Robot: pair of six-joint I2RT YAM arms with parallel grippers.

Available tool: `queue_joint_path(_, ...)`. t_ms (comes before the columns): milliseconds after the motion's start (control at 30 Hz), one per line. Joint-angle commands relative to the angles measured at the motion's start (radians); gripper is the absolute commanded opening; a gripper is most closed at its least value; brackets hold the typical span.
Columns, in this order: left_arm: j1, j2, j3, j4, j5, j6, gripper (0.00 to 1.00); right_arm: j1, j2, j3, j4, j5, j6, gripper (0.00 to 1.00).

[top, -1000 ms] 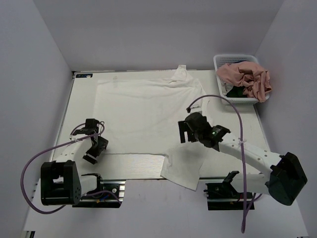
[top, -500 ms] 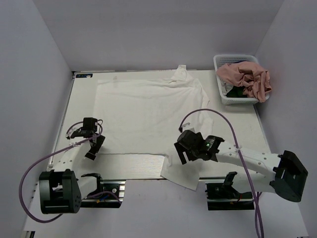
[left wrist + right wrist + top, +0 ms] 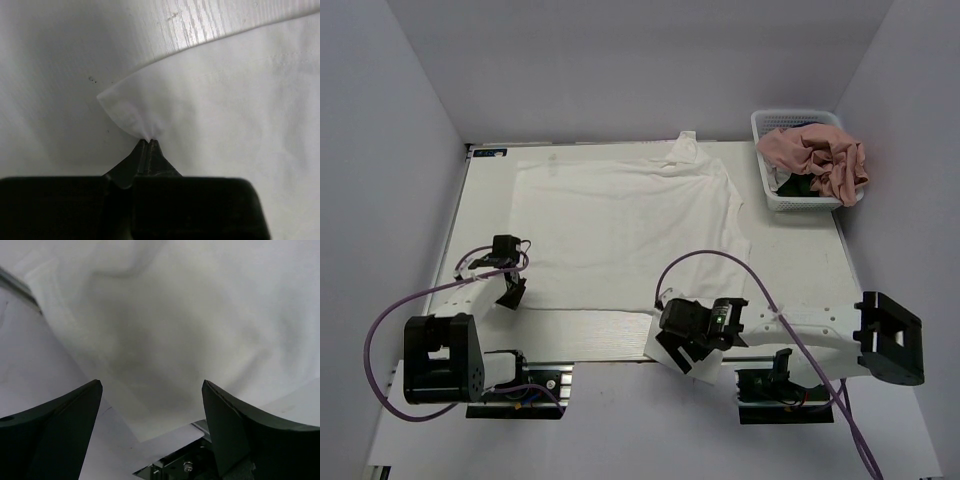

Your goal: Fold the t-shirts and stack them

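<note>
T-shirt corner (image 3: 129, 111) pinched in left jaws; right jaws gape, seemingly above overhang.

The desk (image 3: 485, 215) is a pale rectangular surface with a faint wood grain. One white t-shirt (image 3: 620, 220) lies spread flat over most of it, collar toward the right side. A bare strip of desk remains along the left side, and a narrower one along the near edge. The garment's near right corner hangs over the near edge. A white mesh basket (image 3: 790, 113) stands at the far right corner; whether its base rests wholly on the desk cannot be confirmed.
</note>
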Motion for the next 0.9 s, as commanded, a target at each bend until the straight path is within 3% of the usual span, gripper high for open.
queue_joint_path(0,0.005,0.031,-0.036,0.029,0.009,-0.023,0.0,0.037,-0.029,-0.035,0.057,-0.115,0.007,0.86)
queue_joint_path(67,0.005,0.031,-0.036,0.029,0.009,-0.023,0.0,0.048,-0.001,-0.049,0.071,-0.141,0.001,0.85)
queue_joint_path(167,0.005,0.02,-0.036,0.041,0.0,-0.001,0.0,0.052,0.036,-0.06,0.111,-0.145,0.008,0.75)
queue_joint_path(300,0.005,0.0,-0.036,0.032,0.0,0.01,0.0,0.052,0.059,-0.06,0.108,-0.051,0.037,0.43)
queue_joint_path(333,0.005,-0.009,-0.036,0.032,0.0,0.01,0.0,0.049,0.059,-0.051,0.102,-0.014,0.046,0.26)
queue_joint_path(367,0.005,-0.009,-0.024,0.022,0.0,0.01,0.0,0.051,0.058,-0.043,0.096,0.003,0.056,0.18)
queue_joint_path(400,0.005,-0.02,-0.024,0.012,0.0,0.01,0.0,0.048,0.04,-0.03,0.093,0.038,0.062,0.0)
queue_joint_path(567,0.005,-0.056,0.007,0.003,0.012,0.019,0.0,0.013,-0.033,0.033,0.05,0.234,0.085,0.0)
queue_joint_path(867,0.005,-0.034,0.125,0.023,0.043,0.051,0.0,-0.283,-0.011,0.164,0.132,0.302,-0.082,0.0)
